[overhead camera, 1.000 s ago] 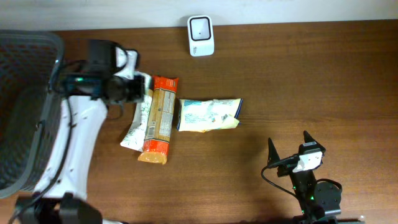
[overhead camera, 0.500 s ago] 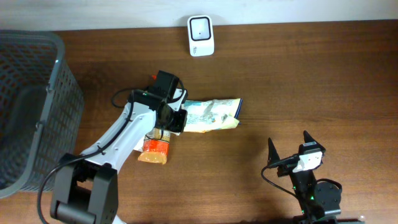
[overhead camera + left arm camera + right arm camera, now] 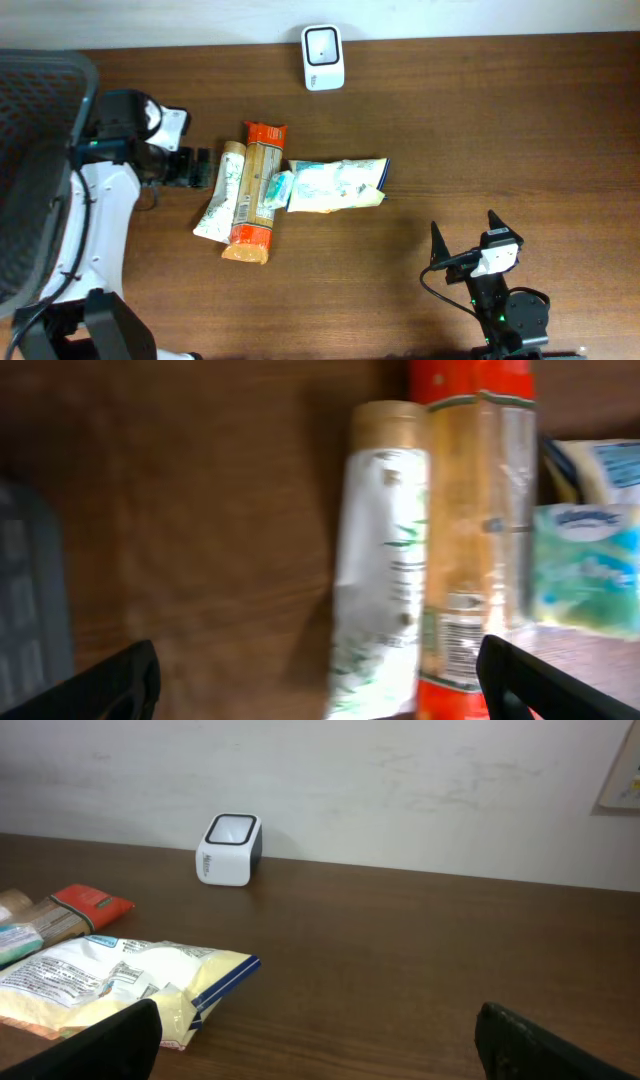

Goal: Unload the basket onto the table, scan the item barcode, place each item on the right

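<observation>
You are working over a dark brown wooden surface, with a dark grey mesh basket filling the left edge of the overhead frame. Left of centre lies a cluster of goods. A crinkled white-and-blue plastic bag lies crosswise. To its left is a long clear packet with orange ends, and at that packet's left side is a white squeeze tube with a tan cap. The packet and tube run side by side, top to bottom in the frame, with their lower ends leaning slightly left. A white box-shaped barcode scanner stands at the top centre, well apart from the cluster and up and to its right. A small teal tissue pack rests where the packet and bag meet. Which piece is to be scanned you cannot tell for certain. The long packet is a fair guess, as the left wrist view shows a printed barcode facing up on it. Your left hand sits just left of the tube's upper end, fingers spread wide and holding nothing, aimed rightward across the long axes. Your right hand, equally spread and empty, is parked at the lower right, far from everything. The left is plainly nearer, so a crosswise pinch from there looks like the natural approach.
</observation>
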{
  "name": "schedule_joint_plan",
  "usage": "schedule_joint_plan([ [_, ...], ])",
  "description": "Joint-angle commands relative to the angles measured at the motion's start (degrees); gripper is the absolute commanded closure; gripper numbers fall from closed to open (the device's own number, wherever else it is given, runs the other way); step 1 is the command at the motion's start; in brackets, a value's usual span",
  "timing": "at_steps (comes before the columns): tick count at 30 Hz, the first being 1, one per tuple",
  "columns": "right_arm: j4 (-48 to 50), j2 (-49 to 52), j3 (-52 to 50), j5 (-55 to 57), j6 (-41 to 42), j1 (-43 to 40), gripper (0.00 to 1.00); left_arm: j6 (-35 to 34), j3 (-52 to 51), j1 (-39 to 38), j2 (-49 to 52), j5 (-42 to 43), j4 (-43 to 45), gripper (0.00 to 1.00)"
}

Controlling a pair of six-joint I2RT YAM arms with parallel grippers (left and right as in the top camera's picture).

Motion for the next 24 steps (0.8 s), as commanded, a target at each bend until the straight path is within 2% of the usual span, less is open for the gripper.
schedule_joint_plan([
  [1,-0.2,-0.3,-0.3,-0.5,0.4,-0.3,0.01,5.1,1.1,4.9,-1.1,-0.8,2.0,0.01],
  [4,-0.2,-0.3,-0.3,-0.5,0.4,-0.3,0.01,9.6,1.2,4.0,-1.3,8.1,4.1,0.01],
  [6,-0.2,-0.3,-0.3,-0.5,0.4,-0.3,0.01,10.7,2.6,1.2,-2.6,8.0,4.7,0.01],
  [8,-0.2,-0.3,-0.3,-0.5,0.4,-0.3,0.01,12.3,4.7,-1.1,-4.9,5.4,5.7,0.01],
  [13,-0.2,-0.3,-0.3,-0.5,0.4,-0.3,0.01,12.3,5.0,1.1,-7.1,-9.6,8.6,0.0],
  [14,-0.2,-0.3,-0.3,-0.5,0.4,-0.3,0.01,12.9,5.0,2.0,-6.9,-10.3,9.8,0.01],
  [15,-0.2,-0.3,-0.3,-0.5,0.4,-0.3,0.01,17.3,4.9,4.1,-6.0,-10.3,10.9,0.01],
  [21,-0.2,-0.3,-0.3,-0.5,0.4,-0.3,0.01,18.9,4.9,8.8,-5.3,-10.3,15.5,0.01],
  [24,-0.2,-0.3,-0.3,-0.5,0.4,-0.3,0.01,18.9,4.9,9.4,-5.3,-5.8,15.5,0.01],
])
